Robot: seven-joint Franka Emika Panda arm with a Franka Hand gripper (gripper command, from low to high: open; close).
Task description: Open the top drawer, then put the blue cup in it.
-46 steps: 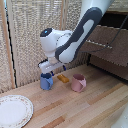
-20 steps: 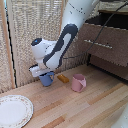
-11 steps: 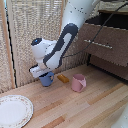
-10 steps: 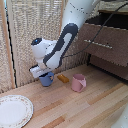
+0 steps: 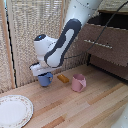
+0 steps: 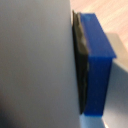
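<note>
Blue cup (image 5: 45, 79) half hidden under end effector (image 5: 41, 71); grip apparently clamped on rim, jaws obscured.

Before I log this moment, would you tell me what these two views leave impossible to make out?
- Tool: in the exterior view it is hidden behind the arm's wrist, above the blue cup; it is shut, though that cannot be seen there.
- Blue cup's rim: covered by the wrist in the exterior view.
- Wrist view: blurred and very close, showing mainly a grey surface beside a blue block; the scene beyond is mostly blocked.
- Top drawer: its right end runs off the exterior view's right edge.
</note>
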